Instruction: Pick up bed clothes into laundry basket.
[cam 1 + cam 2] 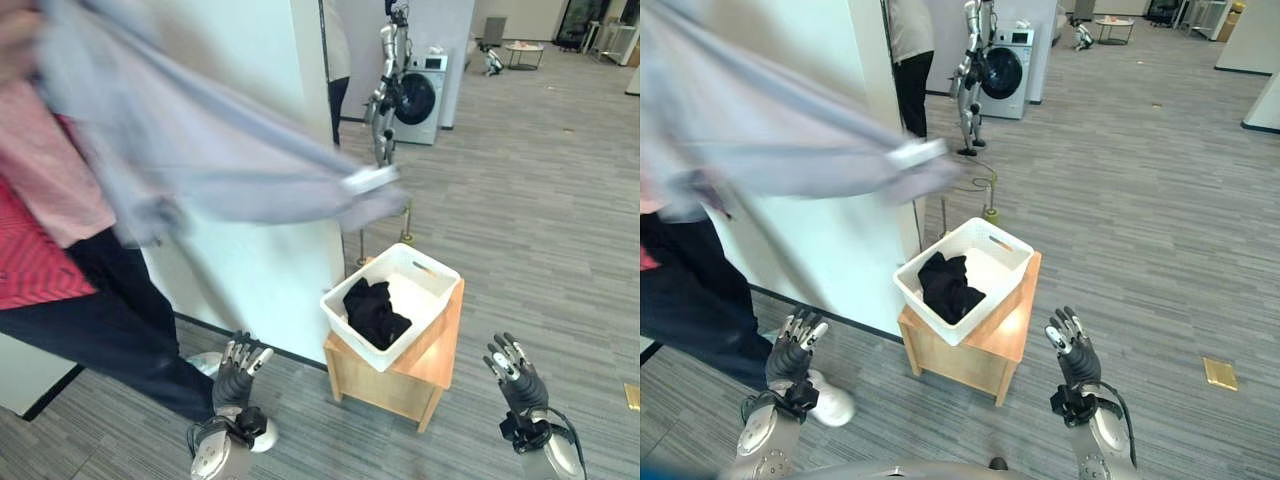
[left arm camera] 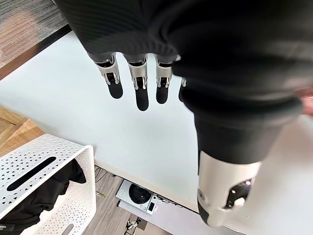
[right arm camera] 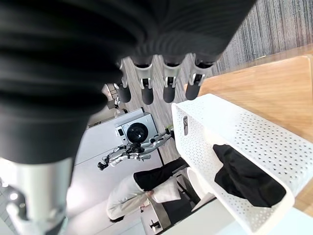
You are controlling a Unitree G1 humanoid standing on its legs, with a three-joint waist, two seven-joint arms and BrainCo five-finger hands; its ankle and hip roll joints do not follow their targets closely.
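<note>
Both hands, left [image 1: 238, 372] at seven o'clock and right [image 1: 512, 368] at five, spread empty fingers beside a white perforated plastic basket [image 1: 432, 283] holding a black garment [image 1: 375, 312] on a low wooden stand [image 1: 440, 352].

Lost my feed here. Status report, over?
Left robot hand open, right robot hand open, both empty. Black garment in white basket on wooden stand. Person swinging grey cloth above left side.

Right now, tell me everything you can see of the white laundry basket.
The laundry basket is a white rectangular bin, plastic by its look, with perforated walls and slot handles. It sits upright, turned at an angle, on a small wooden stand beside a white wall. A crumpled black garment lies inside at one end; the rest is bare. Neither hand touches it.
</note>
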